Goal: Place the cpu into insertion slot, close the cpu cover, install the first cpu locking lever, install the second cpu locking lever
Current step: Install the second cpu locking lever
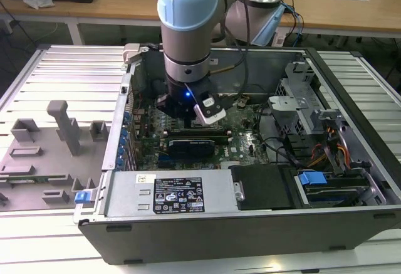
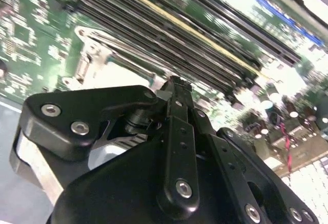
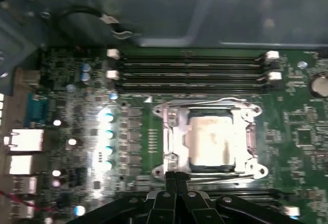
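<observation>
In the first wrist view the cpu point(image 3: 212, 141) lies silvery and flat in the insertion slot point(image 3: 210, 114), of which a dark strip of frame shows. The cpu cover point(image 3: 173, 137) is down around the chip. One thin wire lever point(image 3: 205, 102) runs along one side of the socket and another point(image 3: 228, 175) along the opposite side. My gripper point(image 3: 174, 177) is shut, its tips at the corner of the socket by the end of that second lever; whether they touch it is unclear. In the second wrist view the shut gripper point(image 2: 177, 86) hangs close over the board. In the exterior view the gripper point(image 1: 182, 118) is inside the open computer case.
Long black memory slots point(image 3: 189, 73) lie beside the socket, with more point(image 2: 169, 34) by the fingers. The case walls point(image 1: 263, 51), a power supply point(image 1: 169, 192), a drive cage point(image 1: 301, 105) and cables point(image 1: 326, 148) surround the board. A grey fixture tray point(image 1: 44, 155) lies outside at the exterior view's left.
</observation>
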Robot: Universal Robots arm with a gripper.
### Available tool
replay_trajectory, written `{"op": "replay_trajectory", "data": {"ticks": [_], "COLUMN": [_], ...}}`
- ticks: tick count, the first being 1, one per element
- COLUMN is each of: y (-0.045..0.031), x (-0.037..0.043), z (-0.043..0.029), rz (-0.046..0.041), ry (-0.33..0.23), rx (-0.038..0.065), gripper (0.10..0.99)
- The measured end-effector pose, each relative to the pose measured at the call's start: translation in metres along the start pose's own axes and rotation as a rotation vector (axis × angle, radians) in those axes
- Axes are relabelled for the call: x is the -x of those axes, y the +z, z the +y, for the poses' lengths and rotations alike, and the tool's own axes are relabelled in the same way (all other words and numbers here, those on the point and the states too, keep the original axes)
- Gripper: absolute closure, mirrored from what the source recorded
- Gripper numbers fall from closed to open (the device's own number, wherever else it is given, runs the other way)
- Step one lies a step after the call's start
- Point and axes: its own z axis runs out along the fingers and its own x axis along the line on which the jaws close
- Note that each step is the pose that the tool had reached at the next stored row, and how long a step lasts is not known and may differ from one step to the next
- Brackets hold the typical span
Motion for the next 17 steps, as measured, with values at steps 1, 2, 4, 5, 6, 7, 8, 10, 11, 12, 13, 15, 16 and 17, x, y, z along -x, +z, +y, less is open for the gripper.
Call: {"op": "replay_trajectory", "data": {"ticks": [1,2,4,5,6,7,8,10,11,12,13,15,16,17], "y": [0.0000,0.0001,0.0003,0.0004,0.0005,0.0007,0.0010,0.0026,0.0035,0.0043,0.0052,0.0060,0.0066,0.0071], "x": [0.0033,0.0091,0.0166,0.0189,0.0223,0.0236,0.0242,0.0256,0.0261,0.0265,0.0268,0.0271,0.0273,0.0275], "z": [-0.0004,-0.0011,-0.0016,-0.0016,-0.0016,-0.0008,0.0003,0.0080,0.0132,0.0172,0.0216,0.0257,0.0289,0.0327], "rz": [0.0004,0.0012,0.0022,0.0022,0.0024,0.0024,0.0023,0.0022,0.0024,0.0023,0.0022,0.0023,0.0023,0.0023], "ry": [0.000,0.000,0.000,0.000,0.001,0.000,0.000,0.000,0.000,0.000,0.000,0.000,0.000,0.000], "rx": [0.000,0.000,0.000,0.000,0.000,0.000,0.000,0.000,0.000,0.000,0.000,0.000,0.000,-0.002], "gripper": [0.980,0.980,0.980,0.980,0.980,0.980,0.980,0.980,0.980,0.980,0.980,0.980,0.980,0.980]}}
